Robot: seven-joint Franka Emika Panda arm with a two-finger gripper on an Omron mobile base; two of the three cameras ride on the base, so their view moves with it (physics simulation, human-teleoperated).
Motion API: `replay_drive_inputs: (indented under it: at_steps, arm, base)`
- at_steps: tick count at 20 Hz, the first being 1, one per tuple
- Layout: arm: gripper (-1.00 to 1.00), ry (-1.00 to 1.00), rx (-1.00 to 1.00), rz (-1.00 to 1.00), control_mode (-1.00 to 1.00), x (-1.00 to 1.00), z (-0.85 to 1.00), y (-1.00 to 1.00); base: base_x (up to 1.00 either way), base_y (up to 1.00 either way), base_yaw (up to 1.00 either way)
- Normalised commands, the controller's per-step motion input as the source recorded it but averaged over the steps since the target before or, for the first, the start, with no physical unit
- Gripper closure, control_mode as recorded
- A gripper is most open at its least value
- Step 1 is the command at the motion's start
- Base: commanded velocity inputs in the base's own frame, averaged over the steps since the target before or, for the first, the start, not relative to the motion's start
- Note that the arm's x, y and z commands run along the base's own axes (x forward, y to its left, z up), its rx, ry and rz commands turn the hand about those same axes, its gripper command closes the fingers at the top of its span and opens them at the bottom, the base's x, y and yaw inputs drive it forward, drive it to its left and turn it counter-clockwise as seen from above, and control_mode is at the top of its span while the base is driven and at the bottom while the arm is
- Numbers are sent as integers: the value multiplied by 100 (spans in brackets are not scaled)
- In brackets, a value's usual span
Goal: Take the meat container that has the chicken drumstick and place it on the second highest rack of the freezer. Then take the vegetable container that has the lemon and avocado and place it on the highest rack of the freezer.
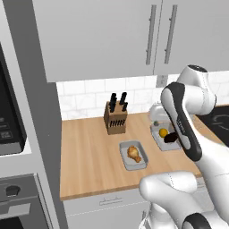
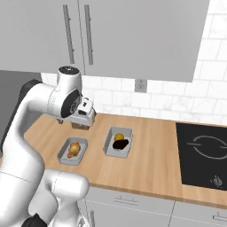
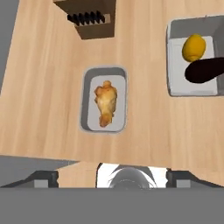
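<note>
On the wooden counter lies the grey meat container (image 3: 87, 105) with the golden-brown chicken drumstick (image 3: 106, 103) in it. To its right is the grey vegetable container (image 3: 175, 83), which holds the yellow lemon (image 3: 194, 47) and the dark avocado (image 3: 204, 71). My gripper (image 3: 113, 177) hangs well above the counter and looks straight down, with the meat container ahead of its fingertips (image 3: 43, 177). The jaws stand wide open with nothing between them. From the right base view the hand (image 2: 84, 114) is up behind the meat container (image 2: 64, 155). The freezer and its racks are out of view.
A wooden knife block (image 1: 115, 117) stands at the back of the counter (image 1: 89, 152), close behind the hand. A black cooktop (image 2: 204, 153) lies at the right. Grey wall cabinets (image 1: 103, 36) hang overhead. An oven column (image 1: 13, 134) closes off the left.
</note>
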Motion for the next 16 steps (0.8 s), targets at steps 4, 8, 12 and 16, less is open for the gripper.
replay_drive_inputs:
  at_steps: [4,8,12,16]
  arm:
    - [-100,17,0,-4,-100,-4,-69,3]
    - [-100,12,0,-2,-100,0,-81,7]
    - [-100,9,0,-1,-100,0,-67,7]
    - [-100,16,0,-2,-100,2,-48,16]
  base:
    - [0,0,0]
    - [0,0,0]
    - [0,0,0]
    - [0,0,0]
